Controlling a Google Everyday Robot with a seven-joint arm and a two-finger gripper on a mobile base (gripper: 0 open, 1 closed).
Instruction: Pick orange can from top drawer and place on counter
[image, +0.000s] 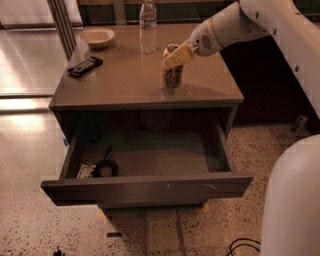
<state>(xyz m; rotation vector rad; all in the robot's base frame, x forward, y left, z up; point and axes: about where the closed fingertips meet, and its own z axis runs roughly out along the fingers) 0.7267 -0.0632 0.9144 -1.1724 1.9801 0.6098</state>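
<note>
Your tool (176, 56) is at the top of the orange can (173, 76); can't tell if clamped or let go. Can stands upright on bench (120, 82), nr front edge. Top drawer (150, 187) open below.

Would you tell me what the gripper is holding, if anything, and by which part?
Cannot be told: the gripper is at the top of the orange can standing on the counter.

The can (172, 76) is orange-brown with dark markings and a silver top, near the glossy tan counter's (120, 87) front edge. The gripper (176, 56) at its top is pale yellow, on a white arm (235, 25). Grey-brown drawer (145, 187); black remote (85, 66); cream bowl (97, 37); speckled floor (260, 150).
</note>
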